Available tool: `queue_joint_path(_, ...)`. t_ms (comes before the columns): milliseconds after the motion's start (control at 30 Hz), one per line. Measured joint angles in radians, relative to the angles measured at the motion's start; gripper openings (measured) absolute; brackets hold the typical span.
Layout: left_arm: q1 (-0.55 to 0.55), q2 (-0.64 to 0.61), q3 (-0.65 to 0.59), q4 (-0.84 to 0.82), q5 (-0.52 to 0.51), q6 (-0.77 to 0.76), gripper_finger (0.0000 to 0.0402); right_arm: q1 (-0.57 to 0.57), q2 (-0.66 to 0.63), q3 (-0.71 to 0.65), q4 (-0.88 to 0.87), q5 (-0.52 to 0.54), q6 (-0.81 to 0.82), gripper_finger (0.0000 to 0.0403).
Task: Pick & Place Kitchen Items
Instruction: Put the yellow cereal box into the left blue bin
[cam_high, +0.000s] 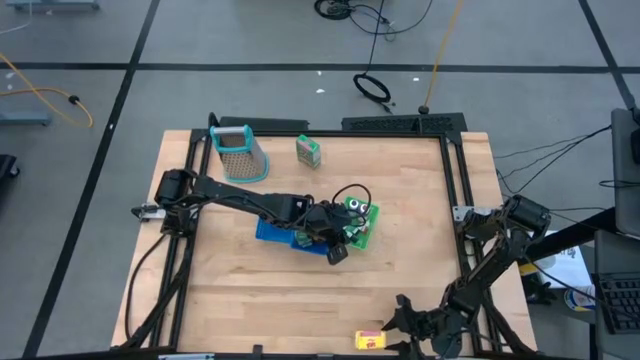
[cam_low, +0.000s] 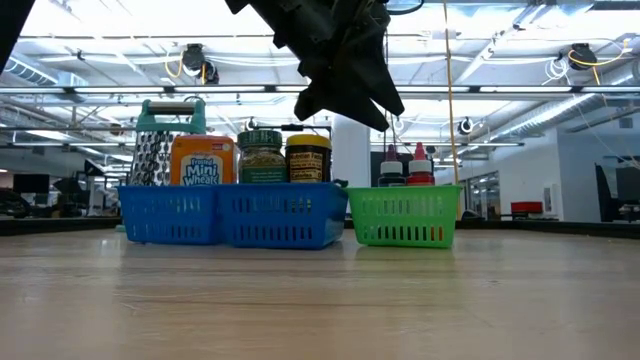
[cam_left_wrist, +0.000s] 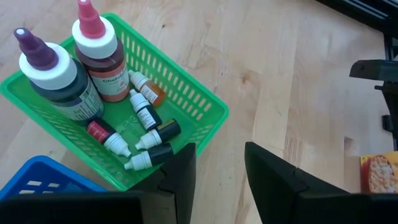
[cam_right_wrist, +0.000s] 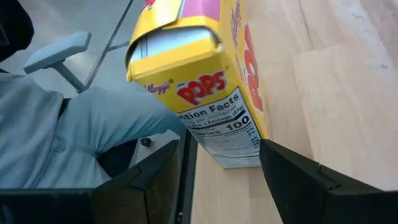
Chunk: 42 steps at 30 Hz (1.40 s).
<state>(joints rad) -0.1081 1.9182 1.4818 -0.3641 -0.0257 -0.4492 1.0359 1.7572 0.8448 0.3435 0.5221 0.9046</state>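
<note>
Yellow box (cam_right_wrist: 205, 81) — lengthwise between right claw (cam_right_wrist: 224, 168) fingers

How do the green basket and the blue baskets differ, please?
There is one green basket; there are two blue ones, each about as wide. The green basket holds dropper bottles, some upright, some lying flat; the blue baskets hold a Mini Wheats box and two spice jars, all upright. All are slotted plastic, standing side by side.

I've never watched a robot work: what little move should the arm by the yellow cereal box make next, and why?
Probably close the right gripper on the yellow box: the box lies at the table's edge, its end between the open fingers, not yet gripped.
</note>
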Motion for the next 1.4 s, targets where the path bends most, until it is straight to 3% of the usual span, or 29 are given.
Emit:
queue_joint_path(1067,0.000,0.000,0.000,-0.001,0.000,0.000,0.0136,-0.082,0.000,0.000,0.139,-0.001,-0.236,0.0211)
queue_joint_path(1233,0.000,0.000,0.000,-0.003,0.000,0.000,0.0136,-0.090,0.000,0.000,0.162,-0.030,-0.263,0.0176)
queue_joint_path(1400,0.000,0.000,0.000,-0.011,0.051,0.004,0.0136,-0.090,0.000,0.000,0.162,-0.029,-0.268,0.0098)
